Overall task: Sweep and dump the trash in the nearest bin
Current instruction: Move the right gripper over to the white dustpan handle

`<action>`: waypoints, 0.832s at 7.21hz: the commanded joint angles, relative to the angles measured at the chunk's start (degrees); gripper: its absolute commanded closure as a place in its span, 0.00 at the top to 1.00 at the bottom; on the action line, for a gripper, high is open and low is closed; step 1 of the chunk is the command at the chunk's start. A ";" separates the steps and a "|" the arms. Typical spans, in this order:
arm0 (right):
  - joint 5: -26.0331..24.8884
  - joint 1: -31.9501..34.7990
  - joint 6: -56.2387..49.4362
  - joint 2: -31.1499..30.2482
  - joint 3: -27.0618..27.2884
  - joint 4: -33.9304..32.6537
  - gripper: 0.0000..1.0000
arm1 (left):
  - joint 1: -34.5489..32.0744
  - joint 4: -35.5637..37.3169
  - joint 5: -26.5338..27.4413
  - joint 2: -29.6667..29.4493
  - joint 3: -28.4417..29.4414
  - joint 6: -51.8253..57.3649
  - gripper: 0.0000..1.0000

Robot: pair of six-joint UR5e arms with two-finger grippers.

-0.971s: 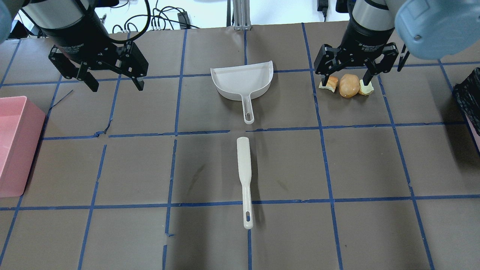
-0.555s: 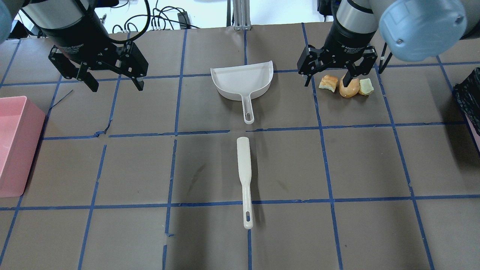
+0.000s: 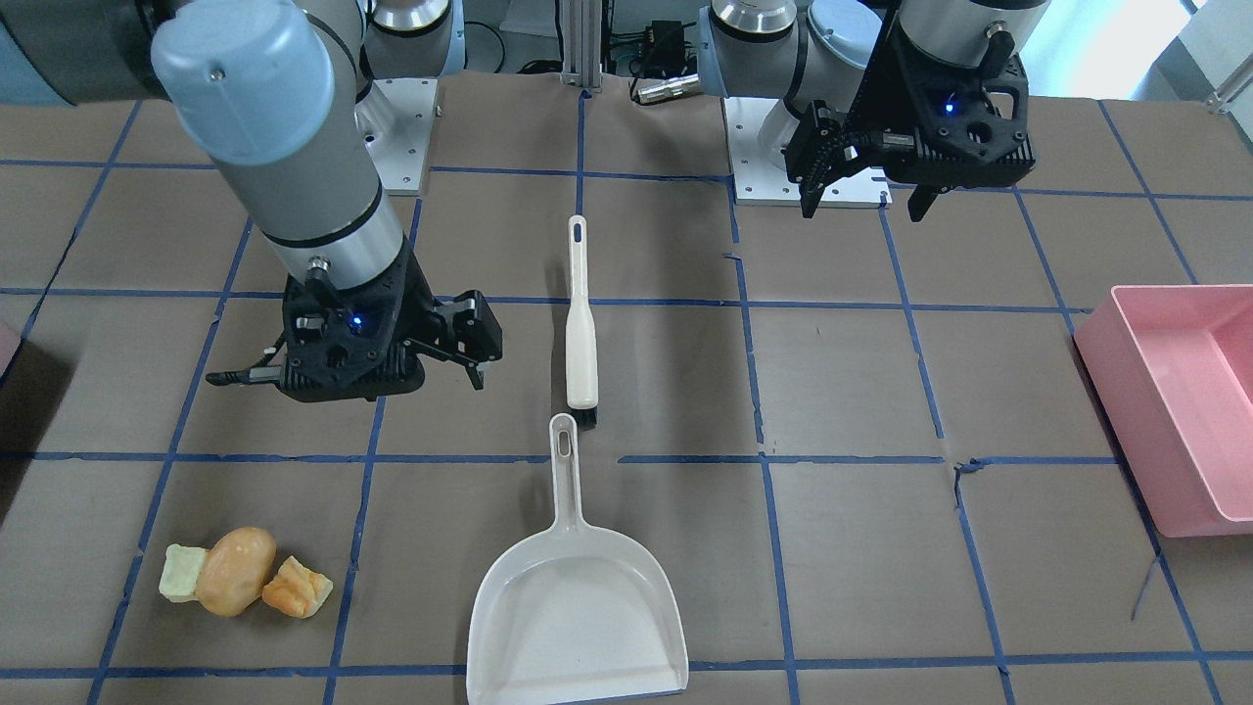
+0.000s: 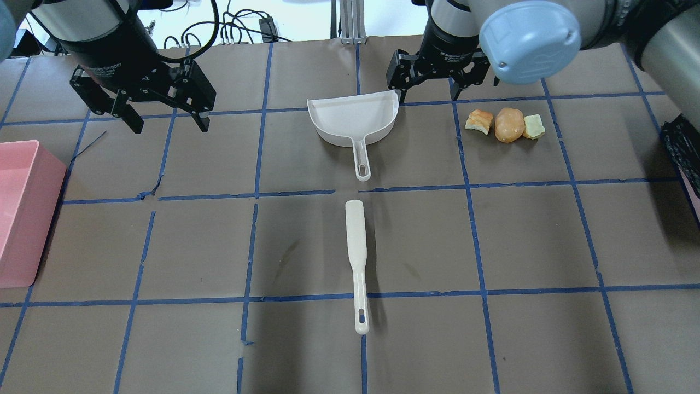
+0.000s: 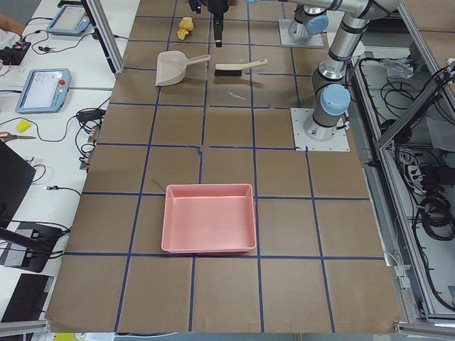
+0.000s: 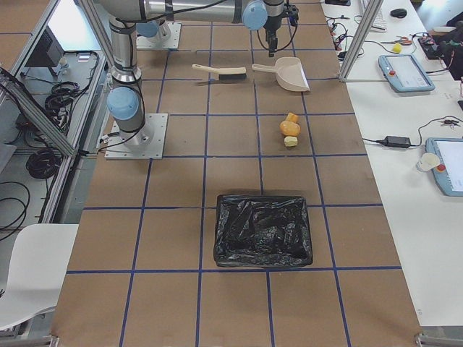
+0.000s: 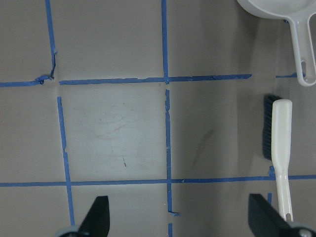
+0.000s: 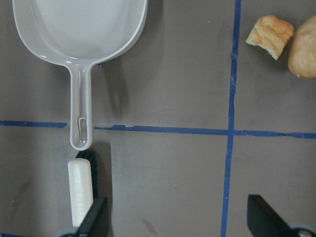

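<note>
The trash lies in a row on the table: an orange-yellow crusty chunk [image 4: 479,121], a tan potato-shaped lump [image 4: 509,125] and a pale green cube [image 4: 534,126]. The row also shows in the front view [image 3: 233,584]. A white dustpan [image 4: 353,116] lies at the centre back with its handle toward the robot. A white brush [image 4: 356,257] lies in line with it, nearer the robot. My right gripper [image 4: 429,90] is open and empty above the table, between the dustpan and the trash. My left gripper [image 4: 170,127] is open and empty, far to the left.
A pink bin [image 4: 22,219] stands at the table's left edge. A bin lined with a black bag [image 4: 683,142] stands at the right edge, on the trash's side. Blue tape lines grid the brown table.
My right gripper has moved left, from over the trash row to beside the dustpan's far right corner. The trash has not moved. The left arm is still.
</note>
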 commanded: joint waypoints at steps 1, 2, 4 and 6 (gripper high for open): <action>-0.65 4.31 1.03 7.28 -1.56 -7.64 0.96 | 0.00 0.00 0.00 0.00 0.00 0.02 1.00; -1.18 7.20 2.08 9.92 0.80 -14.56 0.95 | -0.09 -0.09 0.00 0.00 -0.26 -0.07 1.00; -2.33 8.10 2.44 10.30 2.23 -16.38 0.96 | -0.09 -0.26 0.09 0.18 -0.09 0.02 1.00; -2.33 8.89 3.14 10.48 8.69 -22.31 0.94 | -0.18 -0.27 0.09 0.18 -0.09 -0.07 1.00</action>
